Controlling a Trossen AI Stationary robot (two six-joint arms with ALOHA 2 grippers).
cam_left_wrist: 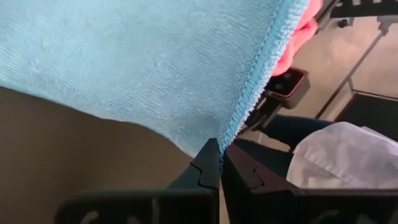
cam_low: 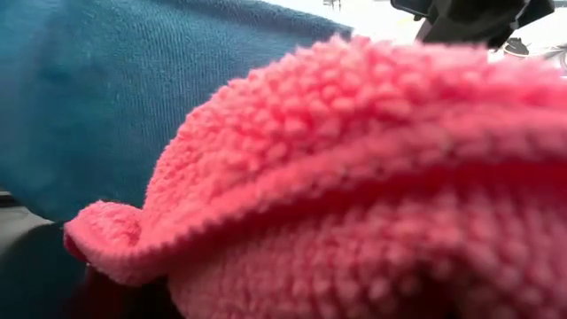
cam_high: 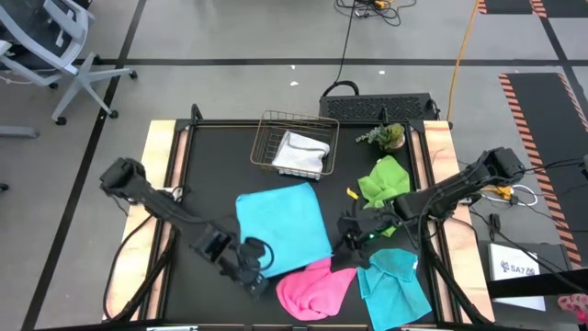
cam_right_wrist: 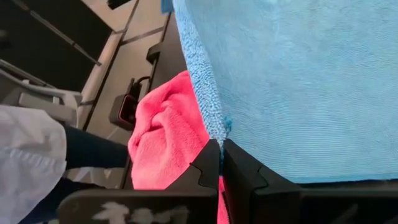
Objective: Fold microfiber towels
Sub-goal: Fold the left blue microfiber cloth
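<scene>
The large cyan towel [cam_high: 281, 223] is spread out, its near edge held up, in the middle of the black table [cam_high: 207, 156], and everything else sits around it. The left gripper [cam_high: 254, 264] is at the towel's near left corner, its two fingers [cam_left_wrist: 208, 168] pinched together on the stitched edge of the cloth. The right gripper [cam_high: 347, 230] is at the towel's near right corner, fingers [cam_right_wrist: 210, 163] likewise closed tight on the cyan hem, so both claws are narrow and each holds this same towel by a corner.

The pink towel [cam_high: 314, 289] lies crumpled just beside the cyan towel's near edge, between the two grippers; in the low view its fuzzy pile [cam_low: 372, 177] fills most of the picture, with the cyan cloth [cam_low: 106, 89] behind it. The second cyan towel [cam_high: 395, 283] lies rumpled beyond the pink one, on the side away from the left gripper, near the table's front right. The lime green towel [cam_high: 385, 182] is bunched up to the right of the large cyan towel, just past the right arm. The white-grey towel [cam_high: 299, 154] rests in the copper wire basket [cam_high: 268, 138], which stands behind the large cyan towel near the table's far edge. A small green plant [cam_high: 387, 136] stands to the right of the basket, behind the green towel
</scene>
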